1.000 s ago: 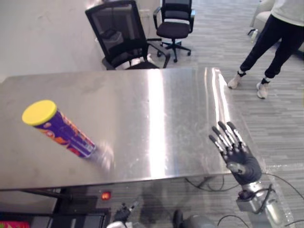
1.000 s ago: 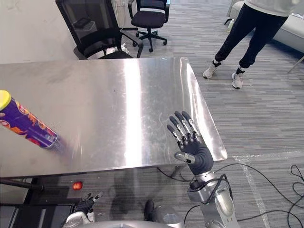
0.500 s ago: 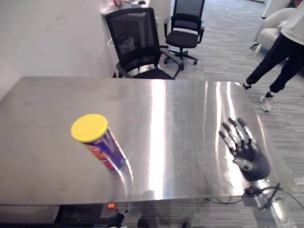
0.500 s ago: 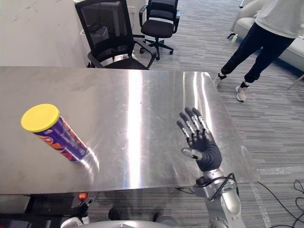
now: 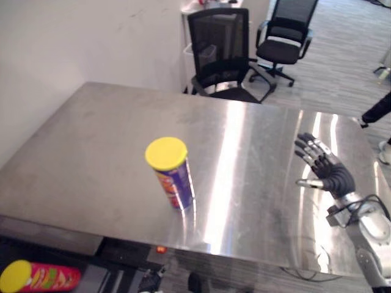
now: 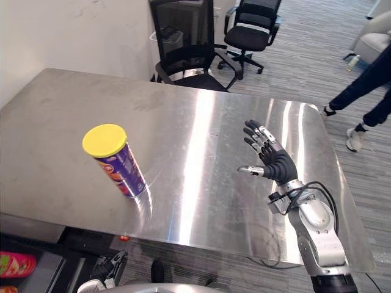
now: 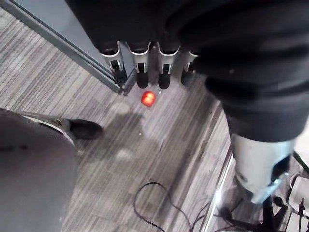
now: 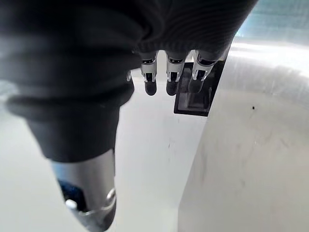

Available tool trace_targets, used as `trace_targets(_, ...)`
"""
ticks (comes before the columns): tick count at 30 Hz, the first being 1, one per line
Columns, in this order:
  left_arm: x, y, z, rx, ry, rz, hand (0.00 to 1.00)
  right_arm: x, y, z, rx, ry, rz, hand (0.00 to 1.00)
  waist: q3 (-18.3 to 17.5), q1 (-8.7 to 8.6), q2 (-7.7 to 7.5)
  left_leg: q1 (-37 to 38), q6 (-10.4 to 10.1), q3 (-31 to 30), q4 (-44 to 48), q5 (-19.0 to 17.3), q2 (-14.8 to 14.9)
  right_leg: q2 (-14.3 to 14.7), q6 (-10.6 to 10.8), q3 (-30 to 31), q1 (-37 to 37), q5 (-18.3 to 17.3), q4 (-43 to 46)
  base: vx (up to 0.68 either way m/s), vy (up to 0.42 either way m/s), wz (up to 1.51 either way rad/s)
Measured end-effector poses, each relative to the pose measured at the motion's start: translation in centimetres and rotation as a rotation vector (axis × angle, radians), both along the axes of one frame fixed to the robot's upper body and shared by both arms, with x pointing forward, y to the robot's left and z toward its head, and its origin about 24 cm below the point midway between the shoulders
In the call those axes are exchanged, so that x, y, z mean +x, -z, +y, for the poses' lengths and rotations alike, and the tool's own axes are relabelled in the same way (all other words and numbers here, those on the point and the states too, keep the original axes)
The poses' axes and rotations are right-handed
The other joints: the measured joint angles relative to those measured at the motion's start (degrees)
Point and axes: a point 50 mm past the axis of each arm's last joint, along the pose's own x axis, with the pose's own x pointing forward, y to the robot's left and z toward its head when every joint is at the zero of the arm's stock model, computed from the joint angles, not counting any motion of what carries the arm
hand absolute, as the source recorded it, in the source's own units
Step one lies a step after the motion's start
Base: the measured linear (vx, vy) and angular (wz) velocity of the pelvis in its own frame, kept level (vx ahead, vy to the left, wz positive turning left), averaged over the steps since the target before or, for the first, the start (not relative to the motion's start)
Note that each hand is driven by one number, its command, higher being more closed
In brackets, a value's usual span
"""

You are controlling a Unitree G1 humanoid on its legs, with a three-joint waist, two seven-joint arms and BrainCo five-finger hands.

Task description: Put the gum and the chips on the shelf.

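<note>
Chips can [image 5: 171, 176] standing on the steel table [image 5: 91, 140], well apart from both hands.
Its long axis is near vertical, yellow lid uppermost, base near the front edge. Right hand [image 5: 324, 171] spread wide, empty, above the table; left hand [image 7: 142, 67] below it, fingers straight, empty.

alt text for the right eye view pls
A purple chips can with a yellow lid stands on a steel table; the robot's right hand hovers open above the table to the can's right. Black office chairs stand beyond it.
</note>
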Motion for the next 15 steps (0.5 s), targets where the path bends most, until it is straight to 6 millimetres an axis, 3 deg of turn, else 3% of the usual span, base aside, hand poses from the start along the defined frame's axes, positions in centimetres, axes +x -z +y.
trace_targets(4, -0.7, 0.0, 0.6, 0.011, 0.02, 0.021, 0.0, 1.1, 0.5, 1.0, -0.033, -0.036, 0.022, 0.0, 0.0, 0.95, 0.01, -0.9, 0.0, -1.5, 0.0, 0.5, -0.3, 0.0, 0.4, -1.2, 0.0, -0.2, -0.3, -0.02, -0.004, 0.22)
trace_targets(9, -3.7, 0.5, 0.6, 0.004, 0.034, 0.111, 0.0, 2.6, 0.7, 2.4, -0.085, -0.08, 0.027, 0.0, 0.0, 1.6, -0.02, -1.5, 0.0, -2.6, 0.0, 0.8, -0.6, -0.1, 0.4, -2.5, 0.0, -0.2, -0.4, 0.01, 0.006, 0.13)
trace_targets(15, -4.0, 0.6, 0.4, 0.004, 0.064, 0.122, 0.0, 3.7, 0.4, 3.9, -0.104, -0.141, 0.022, 0.0, 0.0, 2.72, -0.07, -2.1, 0.2, -3.8, -0.1, 1.4, -0.8, 0.0, 0.4, -3.5, 0.0, -0.2, -0.5, 0.01, 0.006, 0.1)
